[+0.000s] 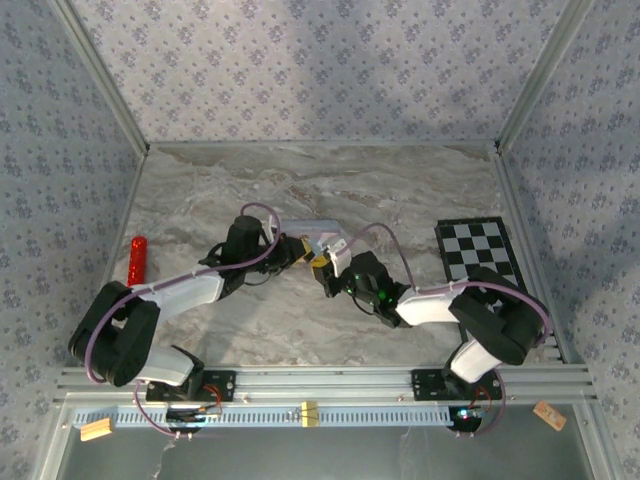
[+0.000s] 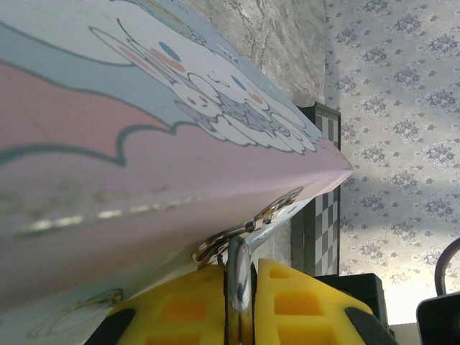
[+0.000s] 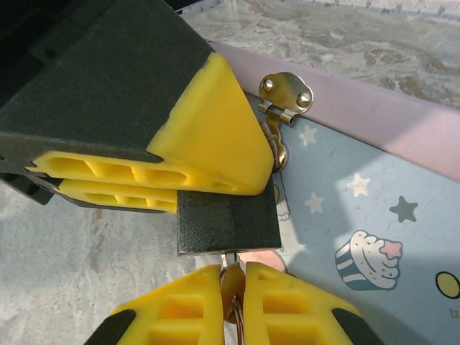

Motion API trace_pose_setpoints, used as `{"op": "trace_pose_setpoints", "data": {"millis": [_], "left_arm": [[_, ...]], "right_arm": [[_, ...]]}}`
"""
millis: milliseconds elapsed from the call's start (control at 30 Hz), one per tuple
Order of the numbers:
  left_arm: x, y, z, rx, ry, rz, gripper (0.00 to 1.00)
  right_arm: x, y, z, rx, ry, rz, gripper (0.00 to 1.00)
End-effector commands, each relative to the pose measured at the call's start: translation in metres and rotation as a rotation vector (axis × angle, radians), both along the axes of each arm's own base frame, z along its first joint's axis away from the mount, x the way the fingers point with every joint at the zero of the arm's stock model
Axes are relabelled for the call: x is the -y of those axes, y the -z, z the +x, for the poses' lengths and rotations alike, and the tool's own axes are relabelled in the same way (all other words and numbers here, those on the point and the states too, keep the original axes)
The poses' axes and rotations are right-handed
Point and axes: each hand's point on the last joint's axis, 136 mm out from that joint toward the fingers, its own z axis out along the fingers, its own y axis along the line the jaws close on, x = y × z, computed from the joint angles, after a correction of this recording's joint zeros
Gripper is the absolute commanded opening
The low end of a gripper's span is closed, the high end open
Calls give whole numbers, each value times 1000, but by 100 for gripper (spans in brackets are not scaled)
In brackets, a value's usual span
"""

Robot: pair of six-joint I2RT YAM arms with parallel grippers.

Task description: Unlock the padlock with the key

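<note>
The padlock (image 3: 226, 219) has a small dark grey square body and hangs from the metal hasp (image 3: 286, 93) of the pastel cartoon tin (image 3: 359, 215). My left gripper (image 2: 241, 269) is shut on the padlock (image 2: 238, 267), seen edge-on between its yellow fingers (image 3: 208, 136). My right gripper (image 3: 231, 277) is shut on the brass key (image 3: 231, 287). The key's tip meets the bottom edge of the lock body. From above, both grippers, left (image 1: 300, 252) and right (image 1: 328, 268), meet at the tin (image 1: 315, 232) in mid-table.
A red cylinder (image 1: 138, 258) lies at the table's left side. A black-and-white checkerboard (image 1: 477, 250) lies at the right, near the wall. Patterned walls with metal frame posts close in the marble table on three sides.
</note>
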Motion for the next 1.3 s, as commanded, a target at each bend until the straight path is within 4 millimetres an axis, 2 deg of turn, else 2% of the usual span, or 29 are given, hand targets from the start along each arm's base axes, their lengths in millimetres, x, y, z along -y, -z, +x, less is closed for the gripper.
{"op": "trace_pose_setpoints", "data": {"millis": [0,167,267,400,533,833,1033,1133,1267], "left_arm": [[11,-20,2,75,49,-30,0],[10,-16,4,75,43,-16,0],[9,-13,5,81,44,-7,1],[9,-11,6,92,44,2,10],[7,-1,6,78,40,25,18],[13,28,10,13,39,20,25],[16,39,10,-9,37,28,31],[11,45,10,-18,26,65,37],[-9,54,11,-7,-24,202,46]], "right_arm": [[7,-4,3,-75,34,55,10],[8,2,-2,-127,29,49,9],[11,8,-3,-153,35,30,3],[14,15,-3,-189,52,20,0],[19,23,-4,-235,86,12,0],[33,52,-12,-360,181,-56,0],[44,69,-16,-405,219,-89,0],[48,72,-14,-414,248,-99,0],[55,75,-13,-431,281,-101,0]]}}
